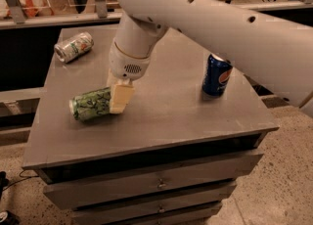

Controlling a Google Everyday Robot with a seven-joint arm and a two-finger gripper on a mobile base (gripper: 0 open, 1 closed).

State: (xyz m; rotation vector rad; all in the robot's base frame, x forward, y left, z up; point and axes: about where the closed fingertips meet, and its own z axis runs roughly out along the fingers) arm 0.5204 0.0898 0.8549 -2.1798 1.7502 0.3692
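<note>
A green patterned can point(90, 104) lies on its side at the front left of the grey cabinet top point(166, 116). My gripper point(118, 98) hangs from the big white arm point(195, 18) and sits right at the can's right end, covering that end from view. It looks to be touching the can. A blue Pepsi can point(217, 75) stands upright to the right, well apart from the gripper.
A silver can point(73, 47) lies on its side at the back left corner of the top. Drawers with small handles point(160, 185) are below the front edge. Behind the cabinet runs a railing and shelf with clutter. Speckled floor lies to the right.
</note>
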